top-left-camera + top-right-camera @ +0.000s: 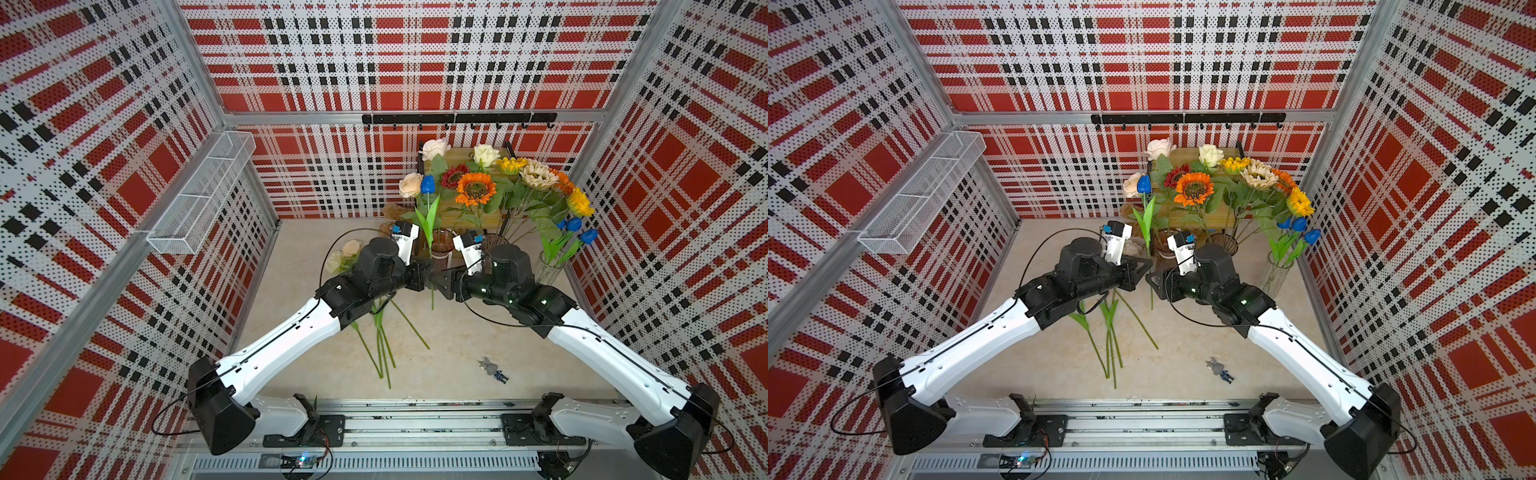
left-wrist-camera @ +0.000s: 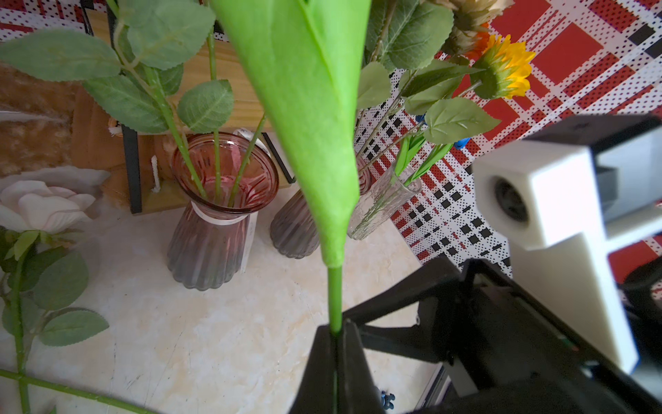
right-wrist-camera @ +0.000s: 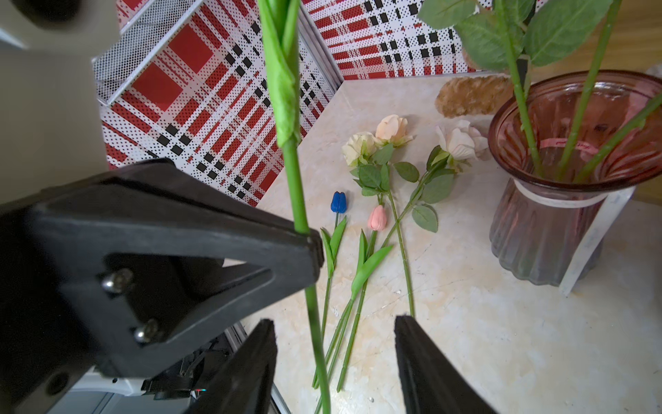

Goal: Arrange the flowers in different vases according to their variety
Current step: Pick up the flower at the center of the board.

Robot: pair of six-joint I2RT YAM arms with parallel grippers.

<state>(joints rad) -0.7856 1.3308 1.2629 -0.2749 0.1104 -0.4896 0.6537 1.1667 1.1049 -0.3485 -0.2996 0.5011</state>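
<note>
In a top view, your left hand (image 1: pixel 427 275) is clamped on the tulip (image 1: pixel 427 184). It is well to the left of the clear vase (image 1: pixel 547 268), with two ribbed vases (image 1: pixel 494 241) between them. The tulip's long axis stands nearly upright, blue head up and cut end down toward the desk (image 1: pixel 478 332). Your right hand (image 1: pixel 437 283) sits just beside the left one, on the clear vase's side.

In the left wrist view, the fingers are pressed together on the stem (image 2: pixel 335 297) just under the leaf (image 2: pixel 308 107). The clear vase stands beyond that leaf.

In the right wrist view, your right hand's jaws stand apart, and the stem runs between them below the left hand. It lies nearer one finger and seems to touch neither.

Watch the handover:
- **Off-centre closing:** the nearer finger would probably strike first and lever the stem sideways in the left grip.
- **Early release:** if you let go on the left before the right has bitten, the tulip likely drops among the loose flowers (image 3: pixel 377 217).
- **Carry to the clear vase:** the tall leaf could snag the stems in the ribbed vases on the way.
</note>
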